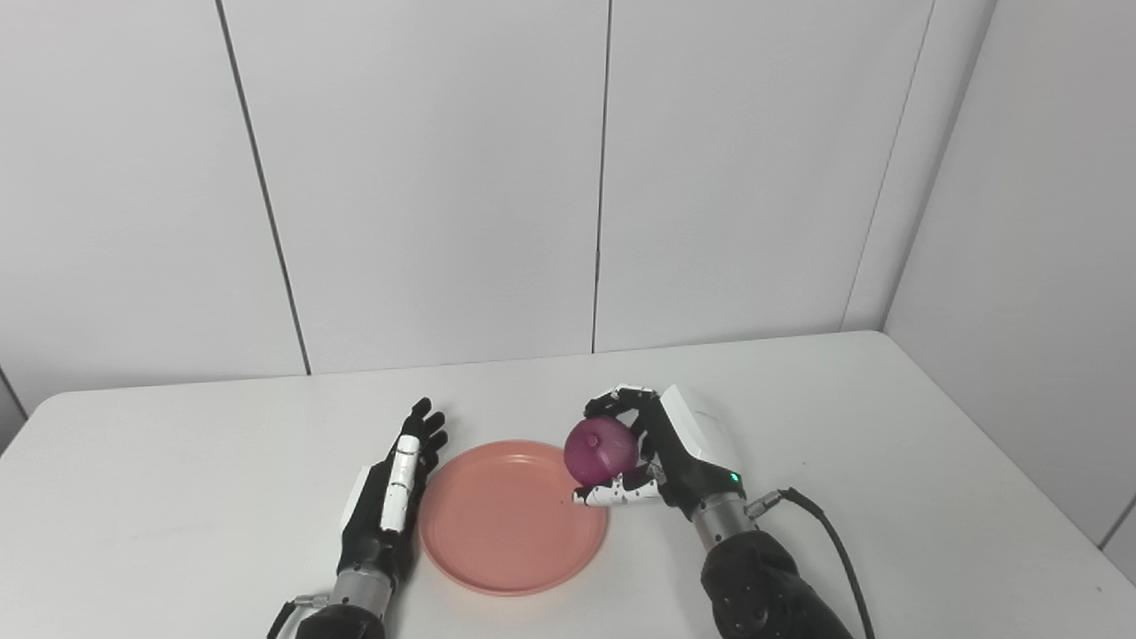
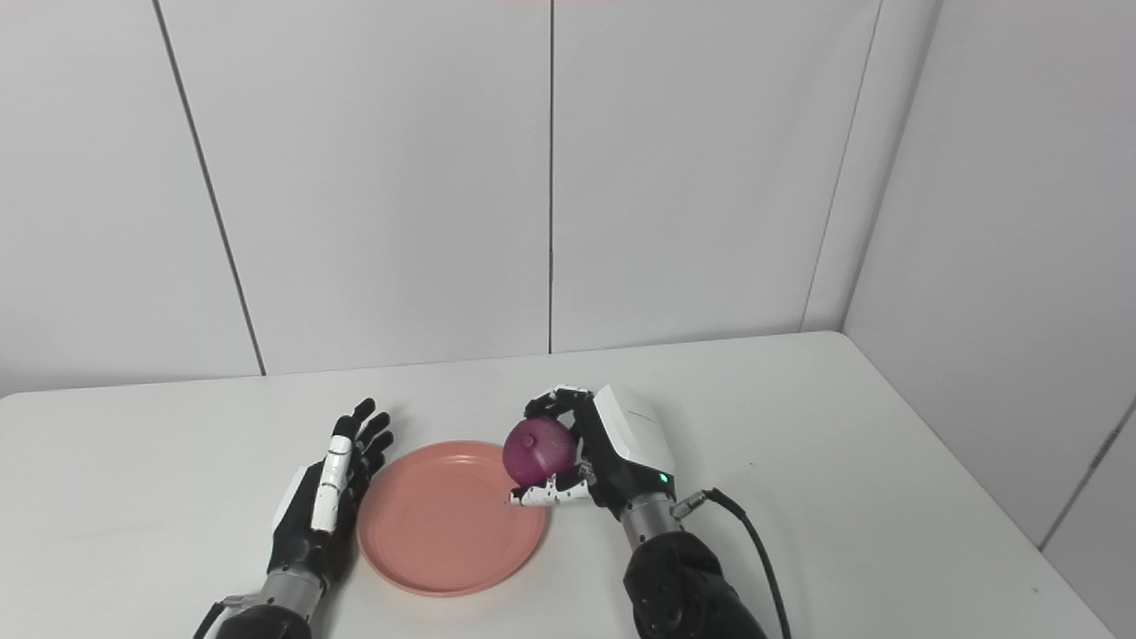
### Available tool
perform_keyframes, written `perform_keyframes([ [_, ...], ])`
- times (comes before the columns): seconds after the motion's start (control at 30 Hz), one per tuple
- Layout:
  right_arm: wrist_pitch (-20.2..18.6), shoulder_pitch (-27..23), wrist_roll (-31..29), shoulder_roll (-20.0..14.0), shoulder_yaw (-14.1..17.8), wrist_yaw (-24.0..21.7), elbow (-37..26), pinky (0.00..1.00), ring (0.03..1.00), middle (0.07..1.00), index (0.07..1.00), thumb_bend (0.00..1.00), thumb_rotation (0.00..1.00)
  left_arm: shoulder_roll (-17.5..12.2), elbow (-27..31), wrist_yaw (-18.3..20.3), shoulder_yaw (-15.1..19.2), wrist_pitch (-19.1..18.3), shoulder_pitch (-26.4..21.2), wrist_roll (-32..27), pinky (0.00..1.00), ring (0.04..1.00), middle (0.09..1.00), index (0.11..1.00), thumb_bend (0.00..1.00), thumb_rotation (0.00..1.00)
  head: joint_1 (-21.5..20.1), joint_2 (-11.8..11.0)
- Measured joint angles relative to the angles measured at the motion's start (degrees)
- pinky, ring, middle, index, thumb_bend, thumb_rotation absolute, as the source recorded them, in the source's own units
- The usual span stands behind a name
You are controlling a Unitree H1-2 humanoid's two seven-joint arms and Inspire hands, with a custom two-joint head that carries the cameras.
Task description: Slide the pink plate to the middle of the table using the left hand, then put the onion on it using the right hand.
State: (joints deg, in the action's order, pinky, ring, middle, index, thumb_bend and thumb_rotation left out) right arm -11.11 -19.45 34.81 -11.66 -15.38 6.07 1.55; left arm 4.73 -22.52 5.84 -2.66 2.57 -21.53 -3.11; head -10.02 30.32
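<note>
**Onion held at the plate's right edge**

While the right hand (image 1: 661, 448) gripped the purple onion (image 1: 601, 450), it held it over the right rim of the pink plate (image 1: 510, 524), clear of the plate's surface as far as the views showed. Fingers curled over the top of the onion and the thumb pressed in from below, so the onion sat clamped between them with its front face toward the cameras. A black cable (image 1: 821, 528) ran from that wrist along the white table (image 1: 887, 461).

The plate lay flat near the table's front, roughly midway between the two arms, and nothing rested on it. The left hand (image 1: 390, 497) stood on edge just beside the plate's left rim, fingers straight, pointing away from the robot and a little spread, holding nothing. Whether its side touched the rim could not be told from either view. Behind the table rose plain white wall panels (image 1: 426, 177).
</note>
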Motion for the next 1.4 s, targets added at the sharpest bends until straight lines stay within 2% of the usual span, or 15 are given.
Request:
perform_keyframes([
  [0.03, 0.19, -0.14, 0.29, 0.17, -0.29, 0.00, 0.42, 0.32, 0.385, 0.481, 0.536, 0.51, 0.00, 0.02, 0.00, -0.03, -0.09, 0.00, 0.00, 0.04, 1.00, 0.954, 0.954, 0.948, 0.65, 1.00, 0.17, 0.00],
  [0.07, 0.65, -0.33, 0.56, 0.33, -0.71, 0.00, 0.80, 0.33, 0.382, 0.479, 0.542, 0.51, 0.00, 0.02, 0.00, -0.17, -0.15, 0.00, 0.02, 0.09, 1.00, 0.955, 0.955, 0.949, 0.65, 1.00, 0.70, 0.00],
  [0.17, 1.44, -1.05, 1.83, 1.02, -1.87, -0.05, 1.77, 0.27, 0.364, 0.467, 0.549, 0.51, 0.00, 0.02, 0.10, -0.34, -0.14, 0.00, 0.03, 0.15, 1.00, 0.954, 0.953, 0.945, 0.64, 1.00, 1.32, 0.09],
  [0.43, 3.89, -2.34, 1.97, 3.00, -3.89, -0.39, 4.74, 0.34, 0.382, 0.467, 0.552, 0.51, 0.00, 0.20, 0.89, -0.49, -0.14, 0.00, 0.04, 0.15, 0.97, 0.946, 0.946, 0.934, 0.63, 1.00, 3.60, 0.26],
  [0.67, 7.35, -3.57, 2.02, 4.11, -4.67, -0.22, 9.48, 0.29, 0.369, 0.454, 0.550, 0.51, 0.00, 0.28, 1.28, -0.65, -0.20, 0.00, 0.05, 0.15, 0.96, 0.942, 0.944, 0.934, 0.63, 1.00, 4.65, 0.35],
  [0.73, 7.60, -3.60, 2.84, 4.30, -5.00, -0.12, 10.03, 0.28, 0.404, 0.501, 0.499, 0.51, 0.00, 0.31, 1.69, -0.82, -0.27, 0.00, 0.05, 0.15, 0.95, 0.941, 0.943, 0.934, 0.63, 1.00, 5.01, 0.44],
  [0.8, 8.37, -3.79, 4.02, 4.42, -5.52, 1.02, 10.99, 0.28, 0.409, 0.509, 0.492, 0.51, 0.00, 0.31, 1.71, -0.98, -0.46, 0.00, 0.05, 0.28, 0.94, 0.938, 0.941, 0.932, 0.63, 1.00, 5.10, 0.35],
  [0.9, 9.94, -4.35, 3.46, 4.58, -5.47, 1.53, 13.69, 0.31, 0.377, 0.469, 0.551, 0.51, 0.00, 0.32, 1.71, -1.14, -0.90, 0.00, 0.05, 1.09, 0.94, 0.940, 0.945, 0.936, 0.64, 1.00, 5.18, 0.26],
  [1.17, 11.28, -4.61, 2.45, 4.83, -5.79, 1.52, 15.83, 0.42, 0.407, 0.476, 0.554, 0.51, 0.00, 0.41, 1.65, -1.27, -0.94, 0.00, 0.05, 1.10, 0.95, 0.942, 0.946, 0.934, 0.62, 1.00, 5.27, 0.26],
  [1.23, 11.80, -4.63, 2.82, 4.82, -6.06, 1.65, 15.87, 0.46, 0.423, 0.485, 0.541, 0.51, 0.00, 0.41, 1.65, -1.28, -0.92, 0.00, 0.05, 1.09, 0.95, 0.945, 0.948, 0.936, 0.62, 1.00, 5.19, 0.26],
  [1.27, 12.13, -4.63, 3.16, 4.81, -6.27, 1.79, 15.95, 0.51, 0.513, 0.489, 0.520, 0.52, 0.00, 0.41, 1.65, -1.27, -0.88, 0.00, 0.05, 1.09, 0.96, 0.948, 0.951, 0.938, 0.62, 1.00, 5.19, 0.26],
  [1.3, 12.37, -4.63, 3.67, 4.81, -6.45, 2.16, 16.01, 0.54, 0.559, 0.490, 0.509, 0.52, 0.00, 0.41, 1.65, -1.26, -0.87, 0.00, 0.05, 1.06, 0.96, 0.950, 0.952, 0.939, 0.62, 1.00, 5.19, 0.26],
  [1.33, 12.51, -4.63, 3.98, 4.81, -6.56, 2.49, 16.02, 0.58, 0.608, 0.589, 0.501, 0.51, 0.08, 0.41, 1.65, -1.24, -0.83, 0.00, 0.05, 0.98, 0.97, 0.951, 0.953, 0.940, 0.62, 1.00, 5.19, 0.26],
  [1.4, 12.78, -4.63, 4.41, 4.77, -6.61, 3.15, 16.04, 0.63, 0.661, 0.667, 0.497, 0.50, 0.13, 0.41, 1.65, -1.15, -0.77, 0.00, 0.05, 0.94, 0.98, 0.956, 0.958, 0.946, 0.62, 1.00, 5.01, 0.17],
])
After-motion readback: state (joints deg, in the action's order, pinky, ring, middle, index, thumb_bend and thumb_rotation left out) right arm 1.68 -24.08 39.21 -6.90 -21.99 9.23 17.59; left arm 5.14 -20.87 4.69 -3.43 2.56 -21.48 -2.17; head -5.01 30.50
